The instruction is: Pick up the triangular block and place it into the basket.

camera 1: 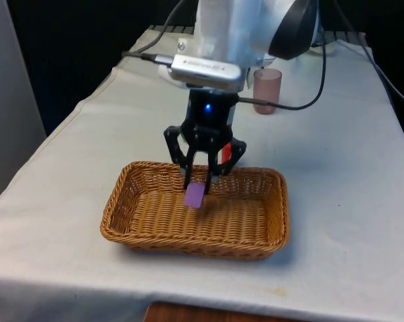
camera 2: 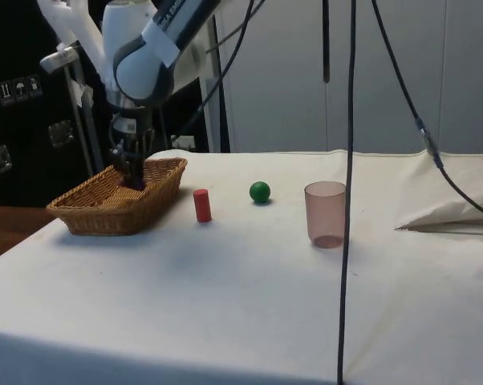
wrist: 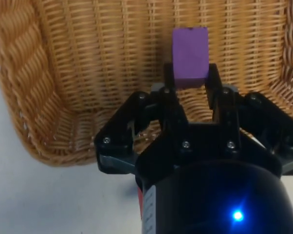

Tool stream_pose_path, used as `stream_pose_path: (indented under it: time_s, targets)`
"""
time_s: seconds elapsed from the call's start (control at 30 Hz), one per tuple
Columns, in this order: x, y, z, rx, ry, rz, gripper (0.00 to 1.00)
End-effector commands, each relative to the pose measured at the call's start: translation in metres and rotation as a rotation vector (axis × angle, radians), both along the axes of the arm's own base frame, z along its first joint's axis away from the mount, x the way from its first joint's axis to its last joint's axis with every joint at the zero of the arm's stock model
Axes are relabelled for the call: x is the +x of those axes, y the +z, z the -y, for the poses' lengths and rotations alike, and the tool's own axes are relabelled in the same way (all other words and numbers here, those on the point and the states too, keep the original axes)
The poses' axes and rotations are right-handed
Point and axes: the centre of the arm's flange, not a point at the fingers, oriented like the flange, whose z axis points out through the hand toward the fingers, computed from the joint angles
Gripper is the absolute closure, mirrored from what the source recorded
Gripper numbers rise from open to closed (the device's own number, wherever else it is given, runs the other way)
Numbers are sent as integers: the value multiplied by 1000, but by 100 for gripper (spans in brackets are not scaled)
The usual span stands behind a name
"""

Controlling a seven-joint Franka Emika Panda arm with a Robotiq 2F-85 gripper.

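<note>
My black gripper (camera 1: 199,182) hangs inside the wicker basket (camera 1: 188,244), just above its floor, and is shut on a purple block (camera 1: 194,195). In the wrist view the purple block (wrist: 190,57) sticks out beyond the two fingertips (wrist: 170,74) that pinch it, with the woven basket floor (wrist: 102,53) right behind it. From the side, the gripper (camera 2: 134,172) reaches down below the rim of the basket (camera 2: 105,216) at its far end.
A red cylinder (camera 2: 201,204), a green ball (camera 2: 260,192) and a translucent pink cup (camera 2: 325,213) stand on the white cloth beyond the basket. The pink cup (camera 1: 267,90) is near the robot's base. Black cables hang across the side view.
</note>
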Motion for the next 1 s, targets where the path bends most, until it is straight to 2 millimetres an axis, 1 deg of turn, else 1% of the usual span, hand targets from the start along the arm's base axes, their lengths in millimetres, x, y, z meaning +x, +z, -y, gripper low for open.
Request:
stream_pose_path:
  time_s: [0.0,0.1,0.23,0.27,0.33,0.43,0.5,0.53,0.57,0.73,0.77,0.97]
  targets:
    - [2,-4,1,19,3,1,67]
    - [4,-11,6,44,-2,0,67]
    - [3,-13,7,49,-6,1,67]
    - [4,-17,5,72,-4,0,66]
    - [5,-18,6,78,-6,2,59]
    - [5,-20,7,85,-7,1,46]
    - [5,-20,6,90,-7,2,30]
    - [3,-19,7,79,-12,1,26]
    - [5,-21,6,91,-7,1,26]
    - [5,-22,6,95,-7,0,3]
    - [5,-22,6,96,-9,0,0]
    - [4,-20,7,90,-11,2,0]
